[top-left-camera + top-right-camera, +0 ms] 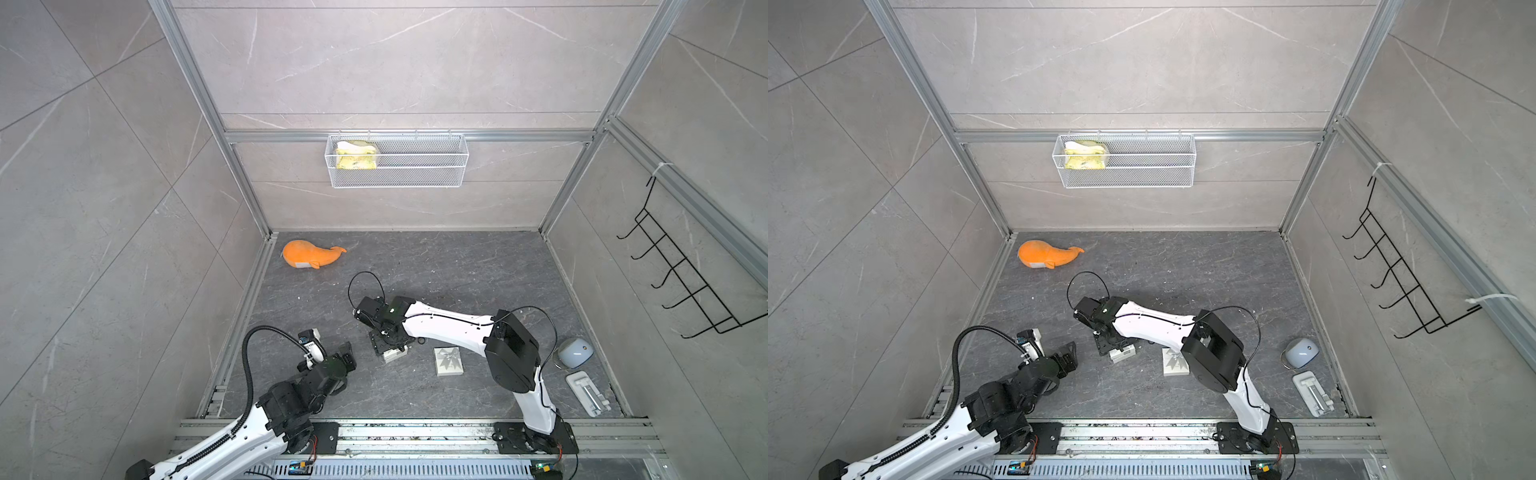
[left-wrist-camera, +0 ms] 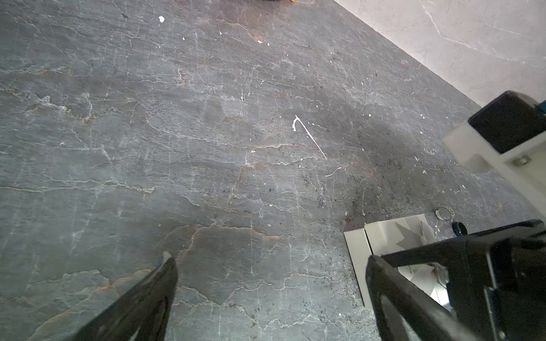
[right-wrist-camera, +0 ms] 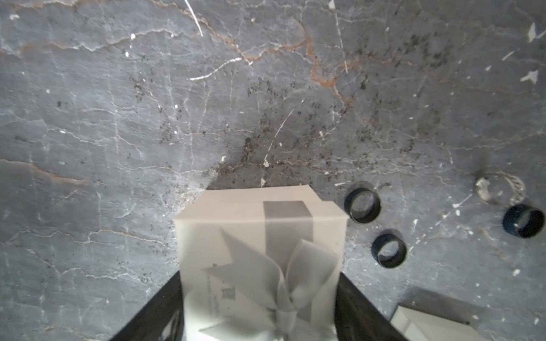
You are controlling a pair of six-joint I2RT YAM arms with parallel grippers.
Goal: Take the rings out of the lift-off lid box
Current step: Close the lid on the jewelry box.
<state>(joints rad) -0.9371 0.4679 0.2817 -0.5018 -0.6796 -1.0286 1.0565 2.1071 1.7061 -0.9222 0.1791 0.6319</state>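
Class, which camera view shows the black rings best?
The right wrist view: all three black rings lie large and clear beside the white box held by the right gripper. The left wrist view catches only one, partly hidden; in a top view one is a tiny speck.

White box (image 3: 260, 230) blurry, edge-cropped, rings (image 1: 421, 340) barely vis. in a top view

Slate tabletop (image 1: 457, 270), orange plush whale (image 1: 309, 254), bowed white box (image 1: 448, 361), black rings (image 3: 376, 208)
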